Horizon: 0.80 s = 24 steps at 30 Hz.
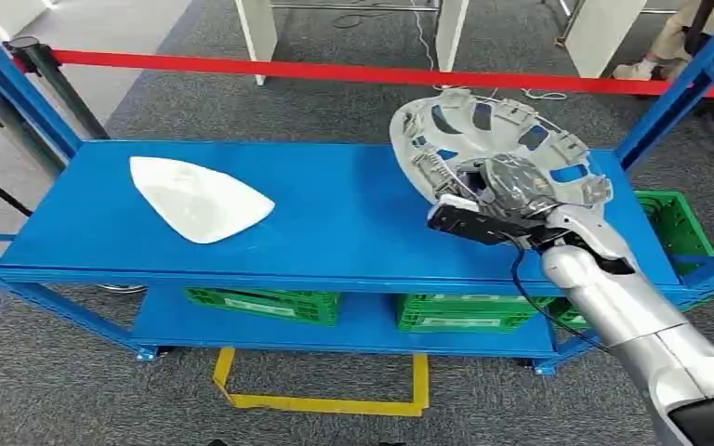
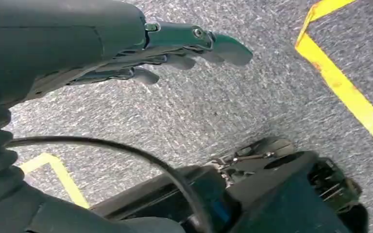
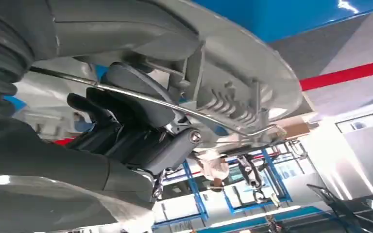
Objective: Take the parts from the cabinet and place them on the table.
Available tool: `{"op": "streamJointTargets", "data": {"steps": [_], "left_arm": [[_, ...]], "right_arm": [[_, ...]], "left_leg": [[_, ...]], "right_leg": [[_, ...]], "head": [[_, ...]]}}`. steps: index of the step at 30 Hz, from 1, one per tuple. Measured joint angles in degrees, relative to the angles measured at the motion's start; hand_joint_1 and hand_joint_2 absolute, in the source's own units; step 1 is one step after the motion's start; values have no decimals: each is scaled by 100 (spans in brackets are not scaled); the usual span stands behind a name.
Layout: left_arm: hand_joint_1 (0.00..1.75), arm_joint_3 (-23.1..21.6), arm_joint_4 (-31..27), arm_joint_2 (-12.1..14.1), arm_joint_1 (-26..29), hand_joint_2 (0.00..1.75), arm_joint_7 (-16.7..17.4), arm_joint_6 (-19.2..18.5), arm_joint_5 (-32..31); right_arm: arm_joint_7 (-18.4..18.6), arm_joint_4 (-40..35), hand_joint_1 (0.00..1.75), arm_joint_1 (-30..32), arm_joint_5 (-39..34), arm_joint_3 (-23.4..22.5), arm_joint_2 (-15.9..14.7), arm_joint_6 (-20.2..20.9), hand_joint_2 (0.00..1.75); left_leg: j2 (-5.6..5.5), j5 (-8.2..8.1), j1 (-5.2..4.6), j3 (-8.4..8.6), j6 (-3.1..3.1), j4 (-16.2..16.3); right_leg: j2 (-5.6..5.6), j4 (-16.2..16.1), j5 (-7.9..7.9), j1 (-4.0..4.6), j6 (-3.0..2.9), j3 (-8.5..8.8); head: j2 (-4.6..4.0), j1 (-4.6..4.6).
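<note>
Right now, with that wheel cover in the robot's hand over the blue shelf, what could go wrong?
1. The wheel cover is tilted and the right hand grips it only near one edge, so it could slip or swing.
2. It sits near the blue shelf's right end; released there, it might slide off toward the green crate.
</note>
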Motion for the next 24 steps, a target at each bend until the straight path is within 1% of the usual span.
{"op": "streamJointTargets", "data": {"steps": [1, 2, 3, 4, 5, 6, 7, 8, 9, 10, 11, 12, 13, 14, 15, 16, 18, 19, 20, 21, 23, 24], "left_arm": [[0, -2, 0, -2, 1, 175, 2, 6, 0], [0, 0, 0, -2, -4, 175, 29, 26, 7], [0, 2, 0, -4, -10, 175, 81, 59, 20], [0, 7, 0, 6, -11, 175, 133, 74, 26], [0, 9, 0, 9, -15, 175, 164, 77, 33], [0, 18, 0, 22, -11, 175, 230, 70, 37], [0, 35, 0, 28, -1, 175, 308, 50, 66], [0, 53, 0, 37, 0, 175, 350, 44, 70], [0, 61, 0, 70, -9, 175, 371, 33, 70], [0, 61, 0, 70, -11, 175, 389, 24, 72], [0, 63, 0, 70, -18, 175, 396, 11, 72], [0, 70, 0, 74, -24, 175, 396, 4, 72], [0, 79, 0, 74, -25, 175, 398, 2, 74], [0, 87, 0, 74, -29, 175, 396, 2, 77], [0, 90, 0, 74, -37, 175, 398, 2, 76], [0, 90, 0, 74, -42, 175, 398, 2, 74], [0, 92, 0, 76, -30, 175, 409, 2, 74], [0, 94, 0, 95, -33, 175, 409, 4, 74], [0, 92, 0, 103, -35, 175, 409, 4, 74], [0, 92, 0, 109, -39, 175, 409, 9, 74], [0, 94, 0, 111, -17, 175, 439, 11, 74], [0, 94, 0, 109, -4, 175, 468, 7, 70]], "right_arm": [[0, -15, 175, -7, 9, 0, 0, -4, 175], [2, -37, 175, -15, 15, 0, 0, -18, 175], [7, -74, 175, -26, 20, 0, 0, -26, 175], [9, -100, 175, -41, 28, 6, 0, -48, 175], [11, -142, 175, -57, 39, 22, 0, -59, 175], [24, -171, 175, -57, 63, 35, 0, -68, 175], [28, -192, 175, -60, 72, 53, 0, -70, 175], [39, -214, 175, -68, 83, 59, -2, -70, 175], [46, -218, 175, -95, 96, 61, -2, -70, 175], [48, -234, 175, -110, 101, 70, 0, -70, 175], [48, -271, 175, -119, 103, 85, 0, -70, 175], [55, -286, 175, -124, 103, 94, 0, -70, 175], [57, -286, 175, -124, 105, 98, 0, -70, 175], [55, -286, 175, -123, 109, 107, 0, -68, 175], [55, -286, 175, -124, 111, 111, 0, -68, 175], [52, -297, 175, -125, 111, 122, 0, -68, 175], [52, -317, 175, -149, 111, 133, 0, -68, 175], [52, -321, 175, -168, 111, 133, 0, -68, 175], [52, -328, 175, -193, 109, 131, -2, -68, 175], [59, -328, 175, -203, 113, 133, -2, -68, 175], [72, -334, 175, -200, 184, 153, -2, -85, 175], [103, -334, 175, -203, 249, 166, -2, -103, 175]], "left_leg": [[-3, -11, 14, 1, -11, 14], [-7, -30, 31, 2, -38, 37], [-11, -62, 41, 2, -75, 72], [-14, -80, 12, -20, -113, 97], [-18, -79, 0, -62, -124, 172], [-19, -53, 1, -70, -164, 158], [-19, -30, -1, -78, -195, 160], [-19, -38, 2, -86, -209, 166], [-12, -121, 7, -110, -244, 195], [-6, -276, 10, -149, -278, 340], [-5, -515, 17, -264, -303, 690], [-3, -753, 24, -425, -320, 1156], [-3, -942, 22, -572, -320, 1587], [-3, -1024, 20, -630, -310, 1840], [-3, -978, 19, -573, -293, 1831], [-4, -822, 13, -413, -252, 1596], [-7, -403, -24, 126, -124, 673], [-10, -394, -63, 316, -46, 288], [-5, -381, -68, 360, -43, 187], [-8, -371, -103, 344, -42, 168], [-8, -334, -126, 319, -19, 114], [9, -247, -85, 313, -6, -2]], "right_leg": [[-4, -343, 240, -11, 18, 156], [-13, -817, 501, -25, 34, 386], [-32, -1335, 729, -51, 64, 636], [-25, -1458, 615, -17, 72, 762], [-7, -1587, 609, -29, 6, 809], [-7, -1523, 629, -17, -36, 771], [-7, -1486, 635, -1, -45, 751], [-9, -1489, 646, -14, -62, 747], [-14, -1516, 663, -46, -112, 755], [-15, -1516, 676, -45, -153, 745], [-17, -1516, 682, -43, -186, 737], [-18, -1516, 686, -36, -193, 727], [-22, -1515, 699, -22, -213, 717], [-23, -1514, 711, -6, -231, 704], [-22, -1514, 724, 11, -250, 694], [-19, -1514, 738, 30, -263, 684], [-10, -1515, 770, 60, -265, 671], [-14, -1517, 790, 50, -259, 668], [-14, -1515, 814, 73, -225, 632], [-29, -1518, 854, 43, -182, 600], [-41, -1545, 933, 20, -110, 570], [-37, -1557, 942, 46, -74, 546]], "head": [[0, 2], [0, 0], [0, 4], [0, 9], [2, -2], [0, -13], [0, -4], [0, -4], [0, -2], [0, -31], [0, -48], [0, -48], [0, -48], [0, -46], [0, -50], [0, -46], [0, -46], [0, -39], [0, -35], [0, -50], [0, -44], [0, -44]]}}
